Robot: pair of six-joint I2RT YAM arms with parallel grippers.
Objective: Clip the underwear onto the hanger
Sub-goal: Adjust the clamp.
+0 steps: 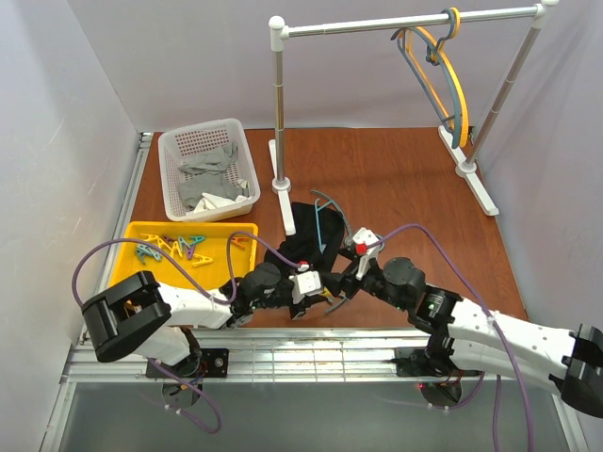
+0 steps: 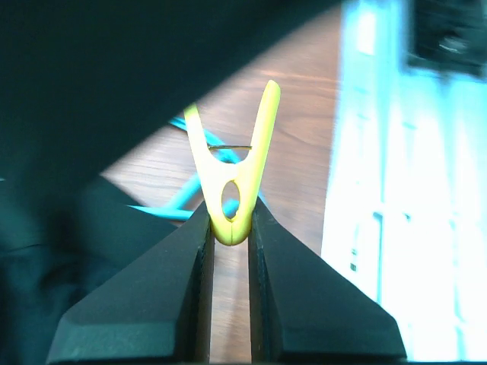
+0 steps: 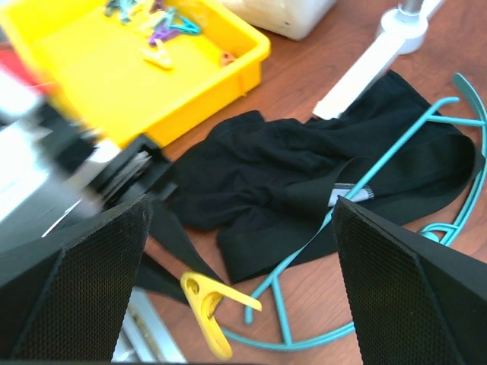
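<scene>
The black underwear (image 1: 303,240) lies crumpled on the brown table and also shows in the right wrist view (image 3: 304,182). The teal hanger (image 1: 325,218) lies partly under and across it; its frame runs along the garment's near edge (image 3: 335,228). My left gripper (image 2: 230,220) is shut on a yellow clothespin (image 2: 232,175), pinching its jaw end, with the clip's handles pointing away from the gripper. The clothespin (image 3: 207,308) hangs just above the table next to the hanger's lower bar. My right gripper (image 3: 242,209) is open and empty, hovering over the underwear.
A yellow tray (image 1: 141,235) with several coloured clips sits at the left. A white basket (image 1: 179,146) with grey cloths stands behind it. A white rack (image 1: 279,113) at the back carries a yellow hanger and a grey-blue hanger (image 1: 443,71).
</scene>
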